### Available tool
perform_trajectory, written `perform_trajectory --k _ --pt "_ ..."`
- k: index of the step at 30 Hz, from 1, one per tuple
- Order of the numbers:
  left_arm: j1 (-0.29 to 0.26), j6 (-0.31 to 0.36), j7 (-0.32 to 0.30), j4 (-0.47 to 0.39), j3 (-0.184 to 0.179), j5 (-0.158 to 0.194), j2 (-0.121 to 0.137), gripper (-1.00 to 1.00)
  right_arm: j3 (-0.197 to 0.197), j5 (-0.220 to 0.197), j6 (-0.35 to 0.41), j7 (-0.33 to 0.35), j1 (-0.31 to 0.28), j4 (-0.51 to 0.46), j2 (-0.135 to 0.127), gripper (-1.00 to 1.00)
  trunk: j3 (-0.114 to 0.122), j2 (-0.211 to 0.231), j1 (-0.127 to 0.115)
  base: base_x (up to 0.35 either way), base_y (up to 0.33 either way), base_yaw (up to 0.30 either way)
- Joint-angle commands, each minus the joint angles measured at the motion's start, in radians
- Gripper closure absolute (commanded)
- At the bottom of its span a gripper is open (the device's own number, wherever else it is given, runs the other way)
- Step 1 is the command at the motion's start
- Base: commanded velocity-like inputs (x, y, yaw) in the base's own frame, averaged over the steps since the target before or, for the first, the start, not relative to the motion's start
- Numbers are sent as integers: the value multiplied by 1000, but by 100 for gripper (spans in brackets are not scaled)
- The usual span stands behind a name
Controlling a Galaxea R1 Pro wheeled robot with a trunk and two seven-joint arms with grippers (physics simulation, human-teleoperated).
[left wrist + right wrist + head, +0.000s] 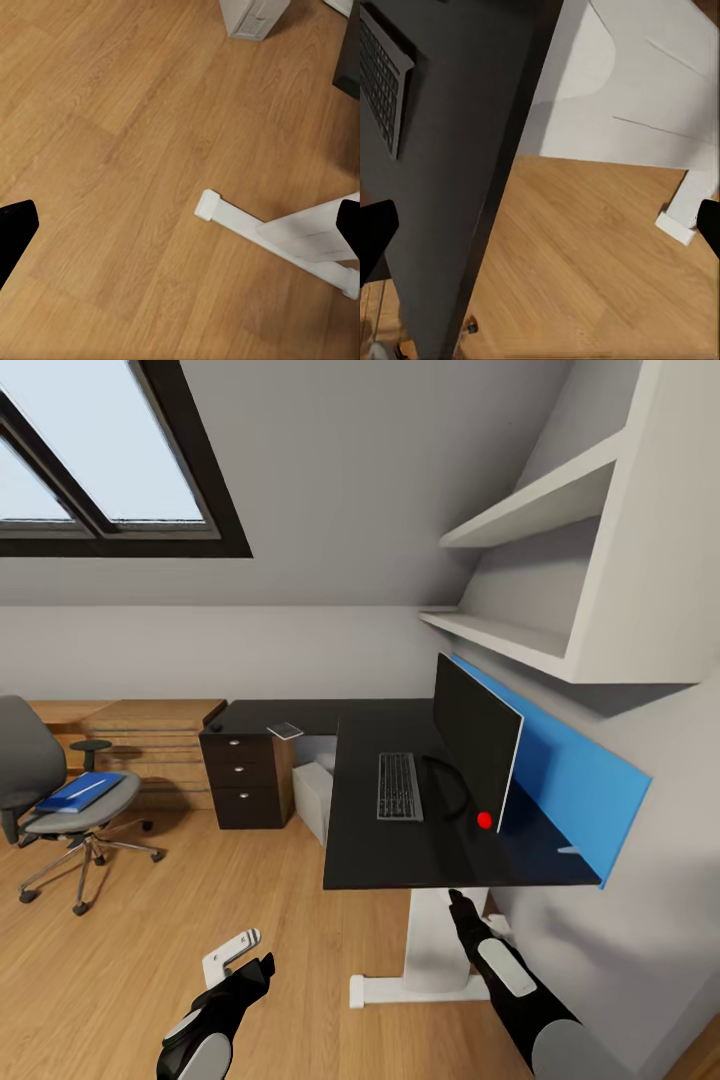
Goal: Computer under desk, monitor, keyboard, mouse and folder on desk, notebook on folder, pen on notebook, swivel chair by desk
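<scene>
The black desk (pixel 380 850) carries the monitor (pixel 478 745) against its blue back panel, with the keyboard (pixel 399 787) in front of it. The notebook (pixel 285 731) lies on the desk's far wing, and a small dark lump there looks like the mouse (pixel 214 727). A thin stick, likely the pen (pixel 568 850), rests on the blue folder. The computer (pixel 312 795) stands under the desk. The blue folder (pixel 80 792) lies on the swivel chair (pixel 30 760) at the left. My left gripper (pixel 258 965) and right gripper (pixel 460 908) hang open and empty above the floor, below the desk's near edge.
A wooden chest (pixel 150 745) stands behind the chair. White shelves (pixel 520 510) jut out above the desk. The desk's white leg and foot (pixel 277 240) stand on the floor between my arms. A drawer unit (pixel 245 780) closes the desk's left end. Open wooden floor (pixel 200 900) lies between chair and desk.
</scene>
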Motion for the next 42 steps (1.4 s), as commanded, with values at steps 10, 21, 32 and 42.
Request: perform_trajectory --k 10,21,32,42 --pt "-1 3 7 -1 -2 4 1 -100 8 104 -85 -11 -24 59 8 -100 30 69 -38 0 0 0" --pt "-1 3 7 -1 -2 4 1 -100 9 302 -135 -11 -27 77 72 -100 65 146 -81 0 0 0" --pt "-1 5 5 25 -3 3 -3 -100 10 654 -135 -63 -27 115 127 -100 99 223 -123 0 0 0" --pt "-1 -3 2 165 -3 0 -1 -100 11 892 -140 -100 -27 132 133 -100 130 293 -161 0 0 0"
